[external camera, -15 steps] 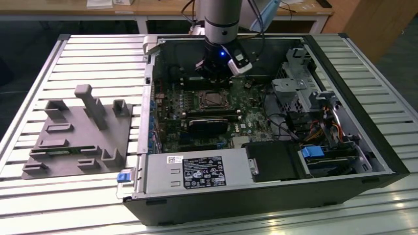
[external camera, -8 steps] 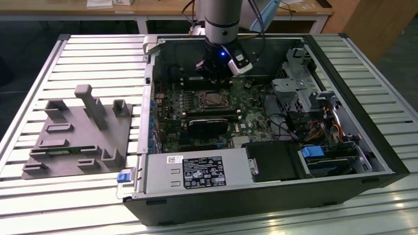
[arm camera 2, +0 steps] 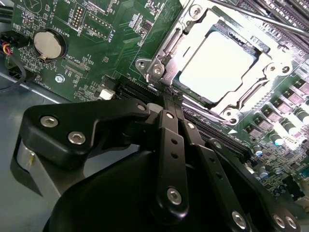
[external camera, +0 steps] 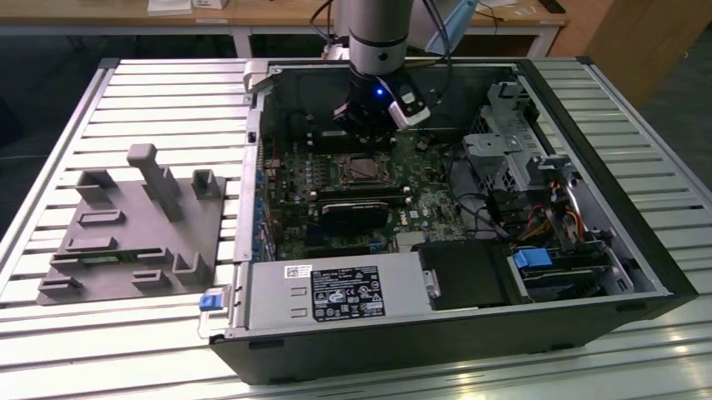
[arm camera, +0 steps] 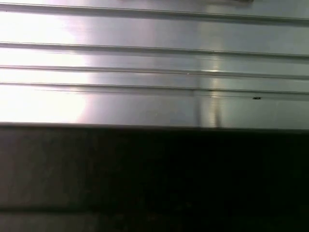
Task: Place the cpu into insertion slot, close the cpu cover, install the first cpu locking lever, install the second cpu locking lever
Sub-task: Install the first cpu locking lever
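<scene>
The cpu point(arm camera 2: 217, 65) lies flat in the insertion slot point(external camera: 362, 170) on the green board, its pale silver face up. The cpu cover point(arm camera 2: 240, 102), a silver frame, lies down around it, and the chip shows through its window. A thin metal lever rod point(arm camera 2: 260, 18) runs along the socket's far side. My gripper point(arm camera 2: 166, 99) is shut, its black fingers point(arm camera 2: 170, 140) pressed together with nothing seen between them. Their tips sit at the socket's near corner, by a small metal hook. In the exterior view the gripper point(external camera: 368, 132) hangs just above the socket inside the open computer case.
A grey fixture point(external camera: 133, 225) stands on the slatted table at the exterior view's left. Inside the case are a black module point(external camera: 350, 212), the power supply point(external camera: 333, 292) and a drive cage point(external camera: 512, 150). A coin battery point(arm camera 2: 48, 43) sits on the board. Ribbed metal point(arm camera: 154, 72) shows in the first wrist view.
</scene>
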`<action>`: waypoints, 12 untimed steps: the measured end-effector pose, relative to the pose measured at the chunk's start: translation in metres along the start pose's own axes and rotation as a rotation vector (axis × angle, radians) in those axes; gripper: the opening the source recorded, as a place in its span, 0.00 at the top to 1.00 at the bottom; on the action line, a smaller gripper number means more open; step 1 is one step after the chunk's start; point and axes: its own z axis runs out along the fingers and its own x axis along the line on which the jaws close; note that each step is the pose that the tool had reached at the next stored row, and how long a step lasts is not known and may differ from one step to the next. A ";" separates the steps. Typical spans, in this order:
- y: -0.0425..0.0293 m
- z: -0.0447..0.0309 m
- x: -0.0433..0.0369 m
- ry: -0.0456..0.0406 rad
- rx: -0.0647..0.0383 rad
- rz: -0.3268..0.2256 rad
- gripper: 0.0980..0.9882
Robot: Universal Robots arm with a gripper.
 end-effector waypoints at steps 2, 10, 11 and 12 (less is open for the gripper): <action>-0.0001 0.0000 0.0000 0.0001 0.003 0.001 0.99; 0.0001 -0.0014 0.0000 -0.0001 0.019 0.003 0.99; 0.0002 -0.0006 0.0000 -0.0001 0.031 0.004 0.99; 0.0004 0.0001 0.0000 0.0000 0.039 0.004 0.99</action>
